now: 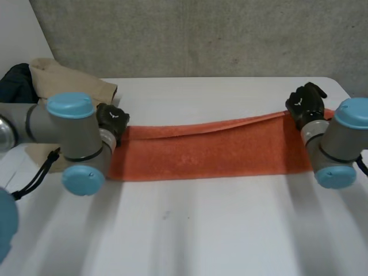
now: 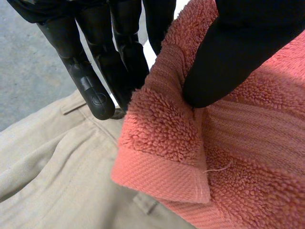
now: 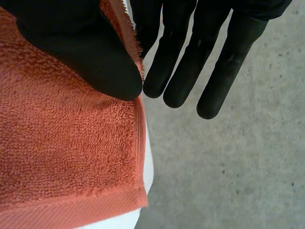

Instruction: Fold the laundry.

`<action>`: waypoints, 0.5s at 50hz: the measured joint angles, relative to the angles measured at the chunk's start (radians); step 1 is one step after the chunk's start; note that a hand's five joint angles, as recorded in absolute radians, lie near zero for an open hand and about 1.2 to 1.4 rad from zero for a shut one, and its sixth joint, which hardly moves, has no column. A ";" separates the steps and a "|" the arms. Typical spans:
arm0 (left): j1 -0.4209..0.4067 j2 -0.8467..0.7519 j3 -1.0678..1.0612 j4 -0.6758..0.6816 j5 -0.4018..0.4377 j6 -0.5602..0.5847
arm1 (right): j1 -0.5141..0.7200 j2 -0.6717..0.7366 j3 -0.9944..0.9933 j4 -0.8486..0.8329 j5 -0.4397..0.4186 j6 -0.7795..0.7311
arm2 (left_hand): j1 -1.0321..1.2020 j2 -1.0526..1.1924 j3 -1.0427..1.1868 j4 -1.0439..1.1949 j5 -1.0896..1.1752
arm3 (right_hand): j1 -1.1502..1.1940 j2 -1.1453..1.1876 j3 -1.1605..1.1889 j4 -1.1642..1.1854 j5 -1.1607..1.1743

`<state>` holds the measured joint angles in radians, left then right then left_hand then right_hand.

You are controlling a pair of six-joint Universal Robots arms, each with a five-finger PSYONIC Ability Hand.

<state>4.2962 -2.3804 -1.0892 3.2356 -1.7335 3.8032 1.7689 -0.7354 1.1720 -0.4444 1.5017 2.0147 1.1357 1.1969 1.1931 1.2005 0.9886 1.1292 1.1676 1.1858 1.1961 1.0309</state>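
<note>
The left arm [image 1: 72,135] covers the left end of the orange towel [image 1: 201,150] and part of the beige trousers [image 1: 63,80]; the right arm [image 1: 336,144] covers the towel's right end. A dark cloth [image 1: 16,80] (kind unclear) beside the trousers is cut off by the picture's edge.

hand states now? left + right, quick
Left hand: closed on the orange towel, pinched between thumb and fingers near a corner.
Right hand: closed on the same towel's other end, thumb pinching it near the edge.
</note>
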 measured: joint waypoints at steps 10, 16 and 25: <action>-0.021 -0.086 0.129 0.001 -0.024 0.003 | 0.024 0.171 -0.198 -0.012 -0.034 0.024 | -0.947 -0.973 -0.963 -0.980 -0.930 | -0.897 -0.945 -0.951 -0.958 -0.967; -0.039 -0.017 0.103 0.001 -0.021 -0.001 | 0.034 0.079 -0.156 0.028 -0.031 0.130 | -0.947 -0.996 -0.983 -0.999 -0.942 | -0.912 -0.965 -0.982 -0.994 -0.984; -0.038 0.190 -0.062 0.012 0.000 -0.003 | -0.026 -0.220 0.019 0.247 -0.069 0.394 | -0.947 -0.996 -0.983 -0.999 -0.942 | -0.912 -0.965 -0.982 -0.994 -0.984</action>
<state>4.2582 -2.1906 -1.1515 3.2477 -1.7331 3.8002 1.7424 -0.9556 1.1909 -0.1975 1.4331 2.4088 0.1884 0.2014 0.2102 0.2012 0.0463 0.2176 0.2025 0.2033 0.2020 0.0474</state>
